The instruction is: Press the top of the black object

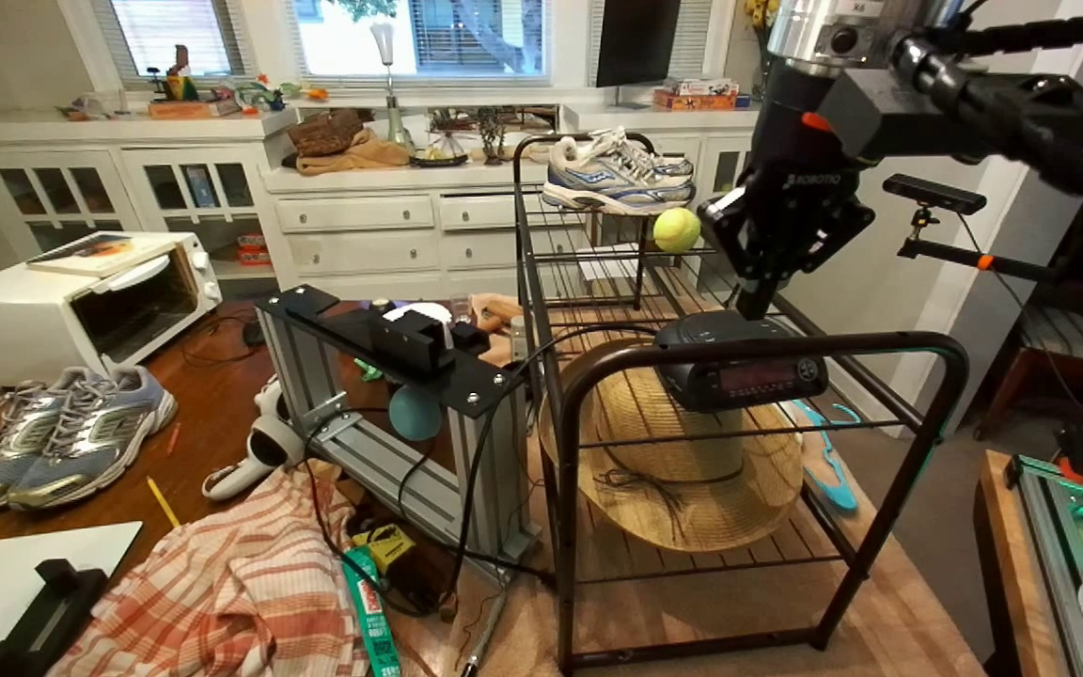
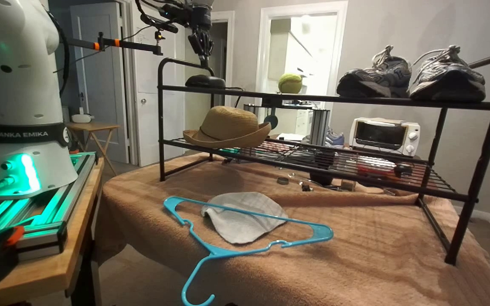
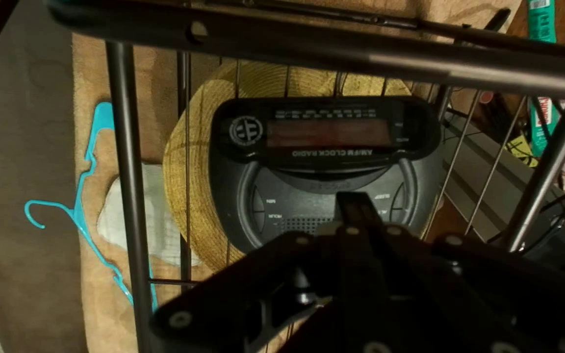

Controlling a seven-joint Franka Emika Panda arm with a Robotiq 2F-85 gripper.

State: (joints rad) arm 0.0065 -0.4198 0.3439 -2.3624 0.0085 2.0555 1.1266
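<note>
The black clock radio [image 3: 324,171] sits at an end of the top shelf of the dark rack [image 1: 899,489], above a straw hat [image 2: 228,125]. The gripper [image 1: 754,308] points down at the radio's top, its 2 fingers [image 3: 356,208] pressed together; whether they touch it is unclear. 1 tennis ball [image 2: 290,83] and 2 shoes [image 2: 374,78] share the shelf.

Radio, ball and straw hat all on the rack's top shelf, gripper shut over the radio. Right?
Not the hat: an exterior view shows it on the lower shelf. The rest holds: radio and ball are on the top shelf, and the gripper is shut over the radio.
</note>
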